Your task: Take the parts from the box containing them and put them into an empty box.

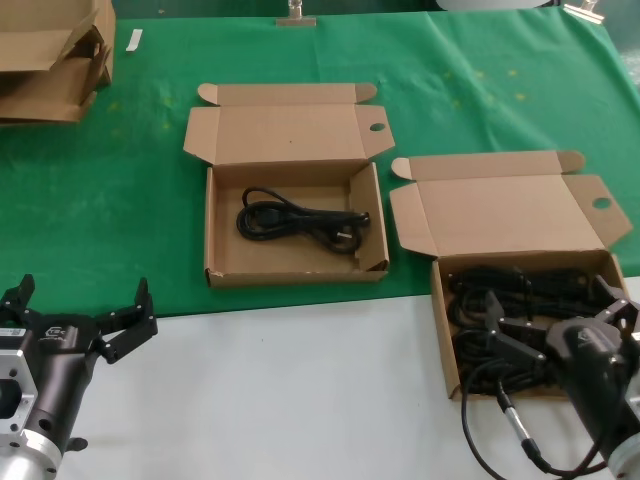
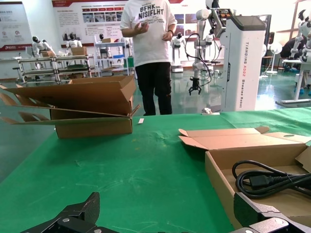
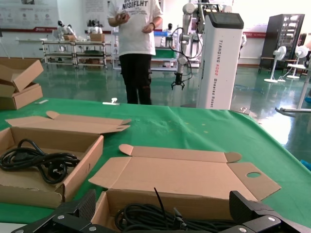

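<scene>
Cardboard receiving box [image 1: 215, 240] at 12 o'clock holds one power cord [image 1: 300, 222]; remaining cords [image 1: 500, 290] fill the source box [image 1: 440, 320] at 4 o'clock. Right end effector [image 1: 545, 335] spread over them, nothing gripped; left end effector [image 1: 85, 320] apart, idle at 8 o'clock above the desk [image 1: 300, 400]

Robotics showroom: display robots [image 2: 197, 43], wall posters [image 2: 87, 12], shelving [image 2: 41, 65].

Flat boxes [image 1: 50, 60], far-left on green cloth [image 1: 120, 210]
</scene>
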